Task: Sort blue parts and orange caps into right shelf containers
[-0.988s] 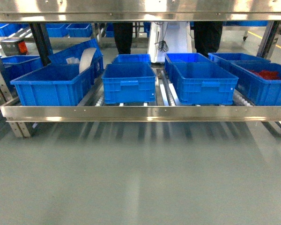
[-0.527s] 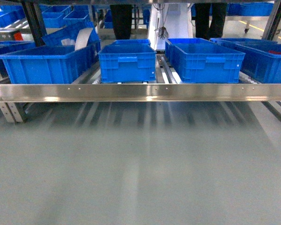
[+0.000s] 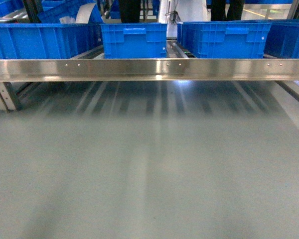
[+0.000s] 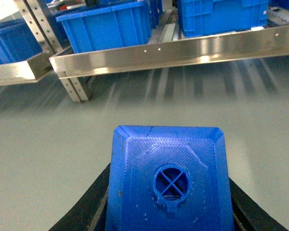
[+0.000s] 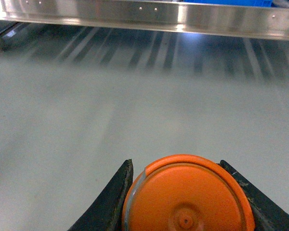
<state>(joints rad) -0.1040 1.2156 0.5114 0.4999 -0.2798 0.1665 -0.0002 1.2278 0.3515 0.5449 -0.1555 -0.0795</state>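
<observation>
Grey floor (image 3: 149,169) runs up to the steel shelf rail (image 3: 149,68) fronting blue crates (image 3: 133,40). My left fingers (image 4: 94,202) clamp a blue block (image 4: 169,185); my right fingers (image 5: 113,197) clamp an orange cap (image 5: 188,197).

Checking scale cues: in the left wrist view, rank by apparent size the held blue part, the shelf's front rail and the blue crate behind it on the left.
1. Blue part, largest only through nearness to the camera.
2. Front rail.
3. Blue crate.

One blue part (image 4: 171,180), one orange cap (image 5: 188,195)
</observation>
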